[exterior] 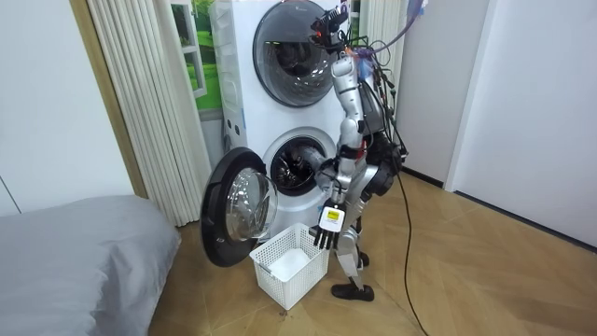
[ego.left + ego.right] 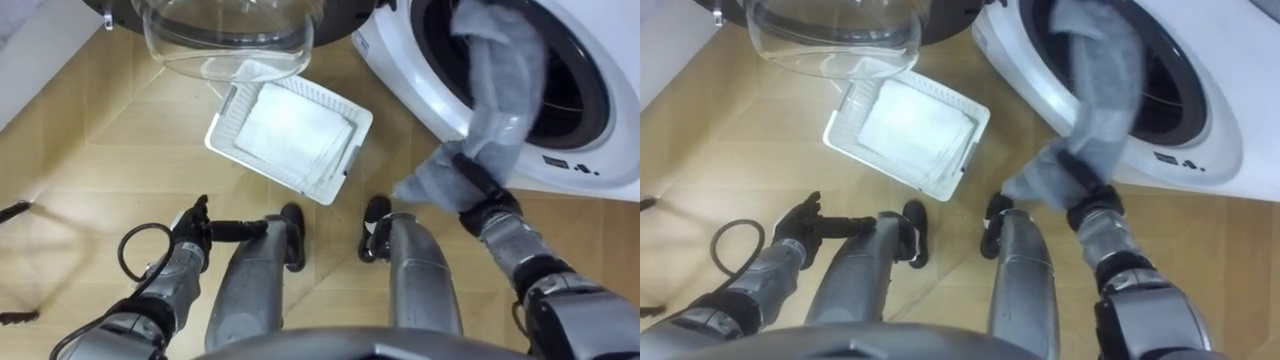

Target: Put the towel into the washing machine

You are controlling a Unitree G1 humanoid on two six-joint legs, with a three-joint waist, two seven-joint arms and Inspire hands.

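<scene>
A grey towel (image 2: 500, 90) hangs out of the drum opening of the white washing machine (image 2: 600, 160), its top inside the drum and its lower part draped over the rim. My right hand (image 2: 478, 180) is shut on the towel's lower bunch, just below the opening. By my left side hangs my left hand (image 2: 190, 232), open, fingers relaxed and holding nothing. In the room view I stand close in front of the lower machine (image 1: 252, 140), right arm reaching to the drum.
A white plastic basket (image 2: 345, 165) with a white folded cloth in it sits on the wooden floor before my feet. The machine's round glass door (image 2: 225, 40) stands open to my left. A grey bed (image 1: 75, 252) and curtain (image 1: 140, 93) are further off.
</scene>
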